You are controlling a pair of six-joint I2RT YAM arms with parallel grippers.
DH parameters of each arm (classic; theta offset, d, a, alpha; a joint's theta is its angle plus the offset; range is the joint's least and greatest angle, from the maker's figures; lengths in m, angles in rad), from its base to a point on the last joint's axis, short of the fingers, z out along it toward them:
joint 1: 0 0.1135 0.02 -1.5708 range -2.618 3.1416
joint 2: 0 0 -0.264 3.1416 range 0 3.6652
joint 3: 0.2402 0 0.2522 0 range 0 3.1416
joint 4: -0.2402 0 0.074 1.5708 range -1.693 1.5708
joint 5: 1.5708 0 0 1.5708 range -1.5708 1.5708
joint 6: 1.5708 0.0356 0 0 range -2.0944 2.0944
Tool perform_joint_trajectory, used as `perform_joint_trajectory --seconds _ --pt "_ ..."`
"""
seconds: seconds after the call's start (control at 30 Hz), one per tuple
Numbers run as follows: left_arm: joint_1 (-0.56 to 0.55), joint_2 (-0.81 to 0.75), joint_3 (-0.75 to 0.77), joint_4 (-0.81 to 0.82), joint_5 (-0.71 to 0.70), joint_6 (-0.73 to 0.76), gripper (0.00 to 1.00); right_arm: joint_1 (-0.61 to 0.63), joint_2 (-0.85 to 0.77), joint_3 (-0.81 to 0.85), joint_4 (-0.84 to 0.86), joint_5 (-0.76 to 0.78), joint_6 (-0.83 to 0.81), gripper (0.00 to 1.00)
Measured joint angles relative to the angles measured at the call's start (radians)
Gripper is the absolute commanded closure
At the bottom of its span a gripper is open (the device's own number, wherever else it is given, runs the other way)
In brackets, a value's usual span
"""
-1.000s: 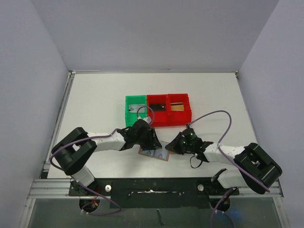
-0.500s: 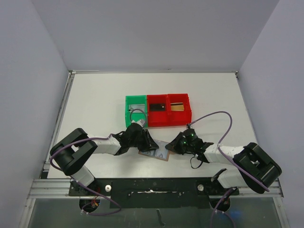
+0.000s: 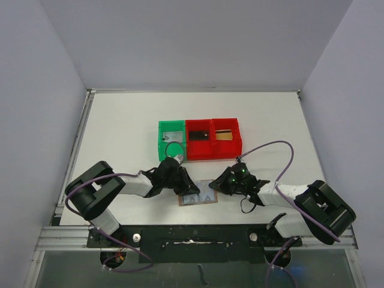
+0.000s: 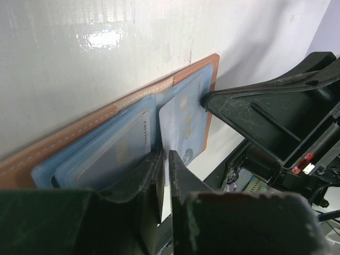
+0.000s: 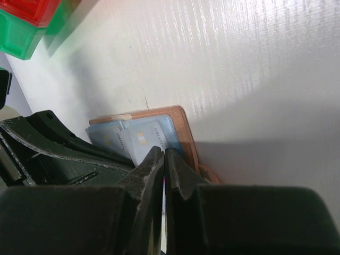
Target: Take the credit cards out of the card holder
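The brown card holder (image 3: 198,196) lies open and flat on the white table between my two grippers. Pale blue credit cards sit in its blue-grey pockets. In the left wrist view one card (image 4: 183,119) sticks out of its pocket, and its lower edge runs between the nearly closed fingers of my left gripper (image 4: 166,154). A second card (image 4: 114,151) stays tucked beside it. My right gripper (image 5: 163,151) is shut, its tips down on the holder's (image 5: 186,133) inner pocket beside a card (image 5: 146,139). From above, the left gripper (image 3: 187,187) meets the holder's left side and the right gripper (image 3: 216,186) its right side.
A green bin (image 3: 171,139) and two joined red bins (image 3: 214,138) stand just behind the holder; the red ones hold a dark item and a tan one. Purple cables loop over both arms. The metal rail (image 3: 192,234) runs along the near table edge.
The left gripper's jaws have closed down onto the protruding card and the gripper has barely moved. The card holder has turned squarer to the table edge. The right arm has stayed put.
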Motion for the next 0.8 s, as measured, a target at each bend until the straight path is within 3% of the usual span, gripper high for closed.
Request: perform_joint_trajectory --seconds 0.07,0.47,0.8 --pt "-0.001 0.003 0.0 0.002 0.007 0.0 1.0 0.0 0.0 0.0 0.0 0.001 0.0 1.0" --pt "-0.002 0.016 0.003 0.009 0.023 0.005 1.0 0.002 -0.065 0.0 -0.09 0.019 -0.017 0.9" --pt "-0.002 -0.006 0.06 -0.124 -0.013 0.082 1.0 0.005 -0.173 -0.014 -0.19 0.024 -0.089 0.85"
